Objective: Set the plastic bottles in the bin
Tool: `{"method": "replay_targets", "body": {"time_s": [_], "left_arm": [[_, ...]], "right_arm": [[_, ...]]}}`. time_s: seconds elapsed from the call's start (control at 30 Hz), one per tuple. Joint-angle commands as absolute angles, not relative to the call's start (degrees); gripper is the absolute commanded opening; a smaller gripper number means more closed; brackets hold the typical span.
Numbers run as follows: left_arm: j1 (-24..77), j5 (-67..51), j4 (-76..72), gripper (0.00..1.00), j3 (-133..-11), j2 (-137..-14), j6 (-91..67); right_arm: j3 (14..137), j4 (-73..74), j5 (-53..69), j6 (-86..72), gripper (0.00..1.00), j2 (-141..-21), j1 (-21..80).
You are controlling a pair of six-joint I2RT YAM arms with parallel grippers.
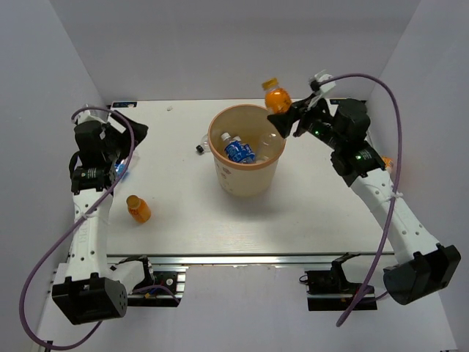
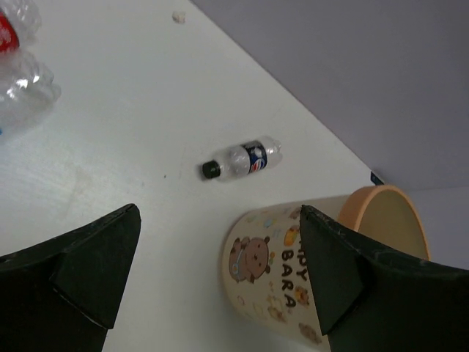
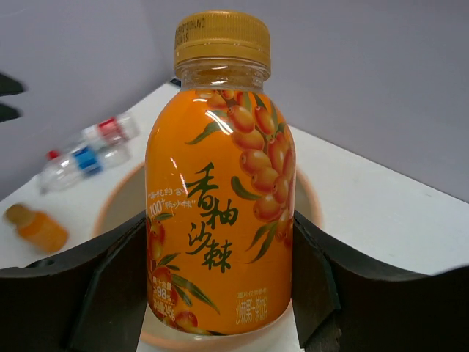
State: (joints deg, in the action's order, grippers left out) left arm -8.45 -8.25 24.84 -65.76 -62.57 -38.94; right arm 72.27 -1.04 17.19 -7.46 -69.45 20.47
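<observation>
My right gripper (image 1: 287, 116) (image 3: 220, 290) is shut on a stubby orange bottle (image 1: 277, 97) (image 3: 220, 191) with a gold cap, both fingers against its sides. It holds the bottle upright above the far right rim of the beige bin (image 1: 214, 139) (image 3: 110, 202). A blue-labelled bottle (image 1: 238, 151) and a clear one lie inside the bin. A second orange bottle (image 1: 138, 209) (image 3: 37, 229) lies on the table at the left. My left gripper (image 1: 130, 134) (image 2: 220, 282) stands open at the far left with nothing between its fingers, facing the bin's (image 2: 289, 275) printed side.
A small clear bottle with a black cap (image 2: 242, 159) (image 1: 201, 147) lies just left of the bin. Two clear bottles, one red-labelled (image 3: 110, 130) and one blue-labelled (image 3: 77, 163), lie near the left gripper. White walls enclose the table on three sides.
</observation>
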Motion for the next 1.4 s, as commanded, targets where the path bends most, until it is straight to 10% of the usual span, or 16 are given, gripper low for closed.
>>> {"method": "replay_targets", "body": {"time_s": [0.0, 0.23, 1.17, 1.37], "left_arm": [[-8.4, -8.2, 32.7, 0.98, -64.4, -59.4, -39.6], [-8.4, 7.7, 52.7, 0.98, -62.1, -59.4, -34.9], [-8.4, 10.8, 46.2, 0.98, -48.5, -78.1, -42.2], [-8.4, 10.4, 46.1, 0.78, -49.0, -78.1, -41.7]], "right_arm": [[72.2, 1.3, 22.9, -2.0, 0.6, -72.2, 24.6], [75.4, 5.9, 21.8, 4.5, 0.89, -76.9, 30.9], [72.7, 0.7, -2.5, -6.8, 0.89, -67.2, 24.0], [68.8, 1.5, -1.8, -12.1, 0.89, -65.1, 15.8]]}}
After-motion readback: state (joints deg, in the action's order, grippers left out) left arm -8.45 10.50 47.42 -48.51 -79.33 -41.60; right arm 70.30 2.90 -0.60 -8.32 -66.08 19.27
